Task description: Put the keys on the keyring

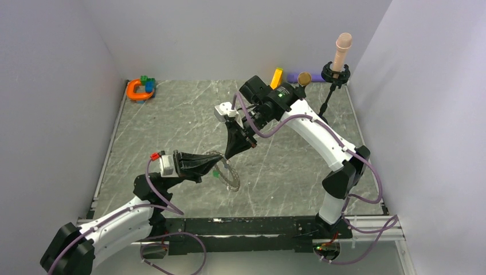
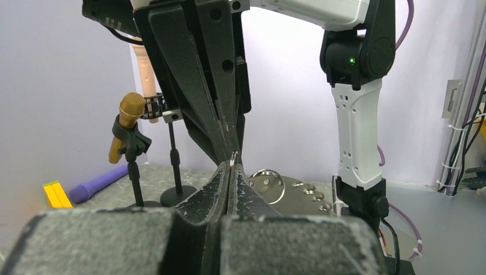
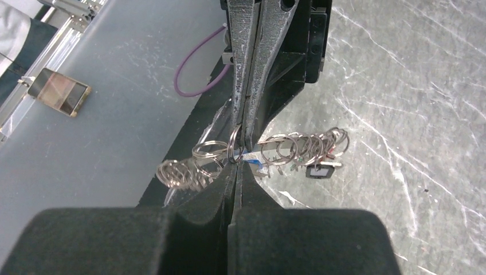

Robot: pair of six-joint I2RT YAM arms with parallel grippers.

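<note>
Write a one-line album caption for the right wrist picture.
Both shut, the right gripper and left gripper meet tip to tip on a small ring of the keyring, keys dangling.

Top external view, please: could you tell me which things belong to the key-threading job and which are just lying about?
Job in hand: keyring; keys; left gripper and right gripper, both pinched shut on a small split ring.

Lying about: orange horseshoe toy; yellow bar; purple cylinder; gold microphone; pale pink microphone.
</note>
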